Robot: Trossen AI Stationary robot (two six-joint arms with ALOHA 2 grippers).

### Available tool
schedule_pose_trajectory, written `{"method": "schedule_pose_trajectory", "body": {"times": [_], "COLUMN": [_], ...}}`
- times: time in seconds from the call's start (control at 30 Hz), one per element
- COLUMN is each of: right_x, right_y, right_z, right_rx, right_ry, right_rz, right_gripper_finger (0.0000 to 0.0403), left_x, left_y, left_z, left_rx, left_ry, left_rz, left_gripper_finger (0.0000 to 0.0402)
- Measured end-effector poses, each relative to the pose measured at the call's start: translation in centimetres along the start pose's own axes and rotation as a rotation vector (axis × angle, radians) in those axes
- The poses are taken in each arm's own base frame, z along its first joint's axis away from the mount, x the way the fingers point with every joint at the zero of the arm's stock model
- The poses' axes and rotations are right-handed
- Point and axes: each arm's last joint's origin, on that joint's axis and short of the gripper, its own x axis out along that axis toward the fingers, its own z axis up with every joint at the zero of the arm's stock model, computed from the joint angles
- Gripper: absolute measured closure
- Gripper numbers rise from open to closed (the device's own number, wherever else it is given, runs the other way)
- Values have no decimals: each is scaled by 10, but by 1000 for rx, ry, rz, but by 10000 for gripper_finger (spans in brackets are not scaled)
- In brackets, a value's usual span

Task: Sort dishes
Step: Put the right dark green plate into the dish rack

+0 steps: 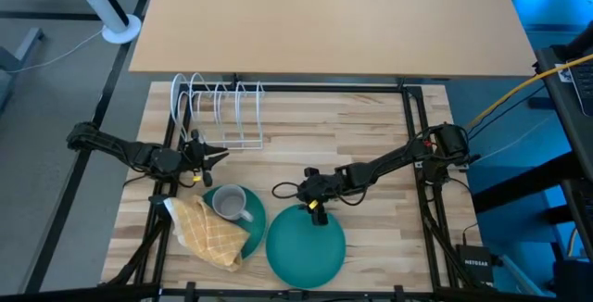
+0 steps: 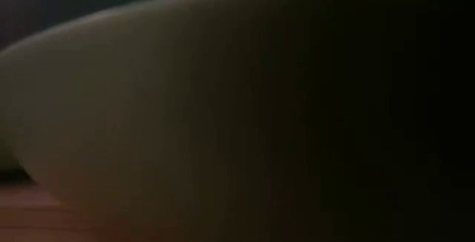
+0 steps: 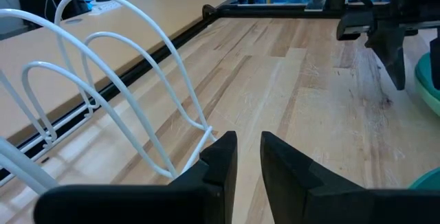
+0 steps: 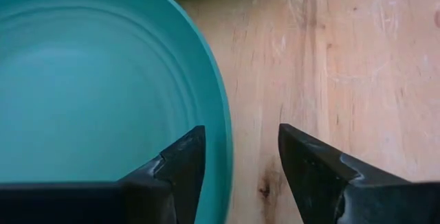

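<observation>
Reading the high view as a clock face, I have the left hand (image 1: 215,156) hanging at about 9 o'clock, just off the open end of the white wire rack (image 1: 220,107); in its own wrist view its fingers (image 3: 221,157) stand a little apart with nothing between them, over bare wood beside the rack's hoops. Below it, at about 7 o'clock, the yellow checked cloth (image 1: 208,232) lies partly over a lighter green plate (image 1: 255,214), and the small grey mug (image 1: 229,203) sits on that plate. Just right of it, at 6 o'clock, the teal plate (image 1: 306,251) lies flat on the surface (image 1: 371,135), its edge touching or nearly touching the green one. The right hand (image 1: 316,207) is at the teal plate's 12 o'clock rim. The right wrist view shows the fingers spread, one finger (image 4: 182,162) over the plate's inside, the other over bare wood, so the rim runs up between them. That is the relation I steer by: the rim is already lined up in the gap. I judge the right arm is much the nearer for this plate. The low view is blocked by a plate's side close to the lens.
</observation>
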Motion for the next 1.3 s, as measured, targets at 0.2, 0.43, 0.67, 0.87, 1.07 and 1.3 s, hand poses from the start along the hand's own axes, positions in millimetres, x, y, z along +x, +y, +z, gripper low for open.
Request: {"method": "schedule_pose_trajectory", "body": {"times": [0.2, 0.43, 0.67, 0.87, 1.07, 1.3], "right_x": [0, 0, 0, -1, -2, -9], "right_y": [1, 1, 1, 1, 2, 3], "right_z": [0, -3, -4, -2, 11, 35], "right_rx": [2, 3, 38, 37, 26, -32], "right_ry": [6, 34, 43, 23, -18, -8], "right_rz": [34, 31, 31, 31, 22, -13], "right_gripper_finger": [271, 318, 366, 387, 375, 385], "left_x": [0, 0, 0, 0, 0, 0], "left_y": [0, 0, 0, 0, 0, 0], "left_z": [0, 0, 0, 0, 0, 0], "left_rx": [0, 0, 0, 0, 0, 0], "left_ry": [0, 0, 0, 0, 0, 0], "left_rz": [0, 0, 0, 0, 0, 0], "left_gripper_finger": [343, 343, 343, 343, 343, 343]}}
